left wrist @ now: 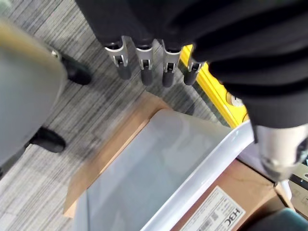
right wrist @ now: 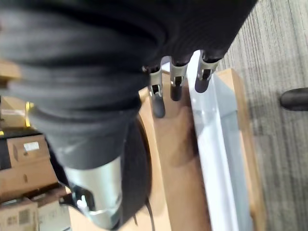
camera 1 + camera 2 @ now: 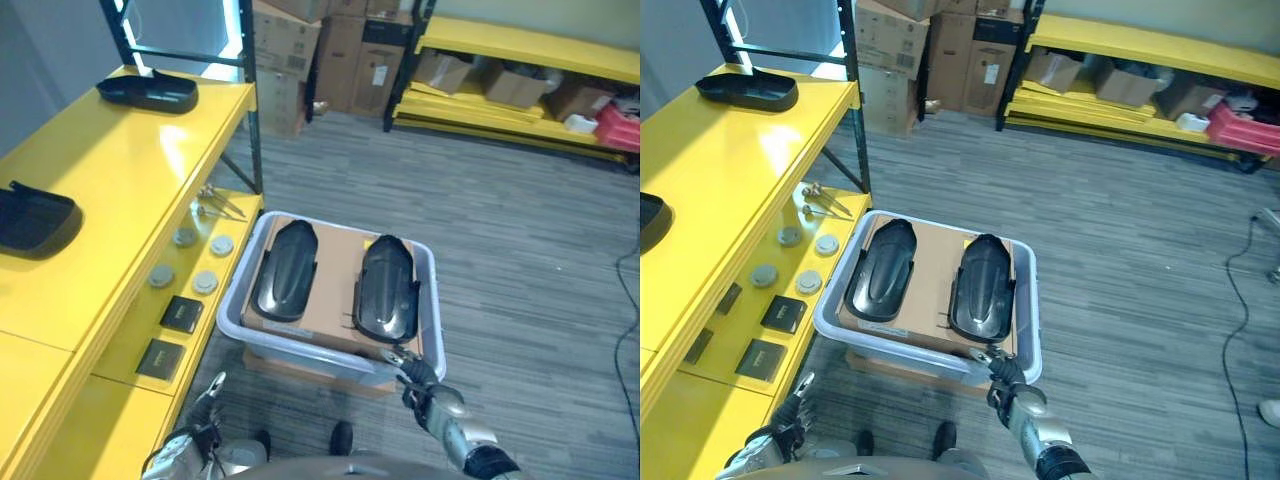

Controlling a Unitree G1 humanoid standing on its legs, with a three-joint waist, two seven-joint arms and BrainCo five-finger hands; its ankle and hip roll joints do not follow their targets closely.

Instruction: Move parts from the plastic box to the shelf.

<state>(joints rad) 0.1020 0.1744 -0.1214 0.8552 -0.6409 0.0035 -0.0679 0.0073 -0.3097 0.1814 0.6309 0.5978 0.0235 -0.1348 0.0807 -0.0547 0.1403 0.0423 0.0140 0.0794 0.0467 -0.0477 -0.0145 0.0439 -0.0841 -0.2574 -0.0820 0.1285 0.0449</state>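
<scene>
Two black parts point(image 3: 285, 268) point(image 3: 388, 288) lay side by side on a brown cardboard box point(image 3: 335, 282) inside the grey plastic box point(image 3: 430, 300) on the floor, just ahead of the fingers. The right hand point(image 3: 428, 384) hovered at the box's near rim with fingers straight and loose, holding nothing. The left hand point(image 3: 205, 400) hung lower beside the yellow shelf point(image 3: 130, 170), fingers also straight, empty. Two more black parts point(image 3: 148, 91) point(image 3: 35, 218) already sat on the shelf's top, the nearer one cut off by the edge. Small discs point(image 3: 205, 282) and dark squares point(image 3: 182, 314) lay on the lower board.
</scene>
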